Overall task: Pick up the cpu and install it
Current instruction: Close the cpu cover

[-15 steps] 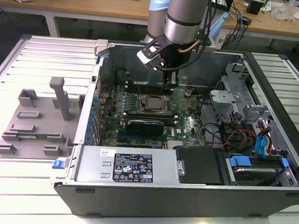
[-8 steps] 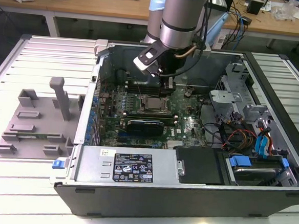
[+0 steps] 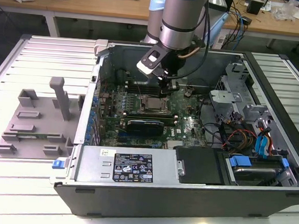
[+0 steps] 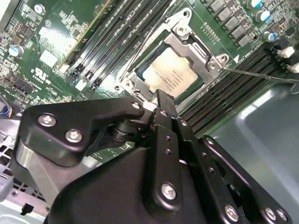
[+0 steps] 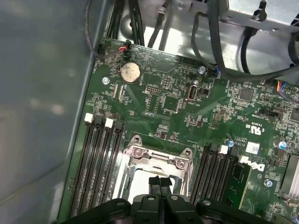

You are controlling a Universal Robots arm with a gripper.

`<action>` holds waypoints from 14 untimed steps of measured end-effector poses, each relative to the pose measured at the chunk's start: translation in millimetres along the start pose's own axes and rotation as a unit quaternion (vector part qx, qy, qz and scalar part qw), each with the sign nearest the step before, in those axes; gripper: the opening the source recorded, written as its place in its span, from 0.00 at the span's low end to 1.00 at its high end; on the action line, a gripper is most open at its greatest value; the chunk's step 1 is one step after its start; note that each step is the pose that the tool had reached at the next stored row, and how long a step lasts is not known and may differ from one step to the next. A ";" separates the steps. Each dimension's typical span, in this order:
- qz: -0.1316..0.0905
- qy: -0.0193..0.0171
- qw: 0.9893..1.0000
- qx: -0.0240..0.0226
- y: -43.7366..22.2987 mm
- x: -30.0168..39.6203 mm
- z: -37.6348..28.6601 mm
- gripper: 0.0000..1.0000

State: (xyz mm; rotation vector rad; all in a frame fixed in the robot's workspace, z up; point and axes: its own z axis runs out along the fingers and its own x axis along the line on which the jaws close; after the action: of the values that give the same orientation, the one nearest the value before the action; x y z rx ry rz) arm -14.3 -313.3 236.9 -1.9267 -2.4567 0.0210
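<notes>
— Looking at the fingers (image 4: 163,122) first: what do they have?

— Nothing. In both wrist views they are clenched tip to tip with no chip between them. They hang over the socket frame (image 4: 194,46). I can't tell whether the tips touch the metal.

— So where is the cpu (image 4: 172,77)?

— Lying flat in the socket, silvery top up and square to the frame. That's inside the open computer case (image 3: 185,194) on the table (image 3: 15,195). The grey tray (image 3: 35,129) sits well apart, outside the case at the exterior view's left.

— Then the pick-up is done?

— I'd judge so. Carrying and placing look finished, and the work stands in the installing part, at the socket's retention hardware. One thin lever (image 4: 261,74) sticks out sideways from a corner of the frame, over the memory slots (image 4: 224,88). To me that reads as not latched.

— What would a next move call for?

— As a judgement only: closed tips make a poking tool, not a clamp. Anything from here needs a small, well-aimed push on the frame or lever, never on the chip's top. The lever looks thin enough to slip off the tips. The slots crowd both sides of the socket, so there is little room to stray.
</notes>
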 end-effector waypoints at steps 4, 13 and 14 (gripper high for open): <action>-0.081 -0.002 0.997 0.001 0.0 0.0 0.1 0.11; -0.223 -0.005 0.975 0.002 0.0 0.0 0.4 0.11; -0.238 -0.005 0.971 0.002 0.0 0.0 0.5 0.11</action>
State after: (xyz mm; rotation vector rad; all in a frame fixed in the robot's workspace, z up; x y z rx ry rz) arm -14.4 -313.3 236.4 -1.2894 -2.8474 0.0276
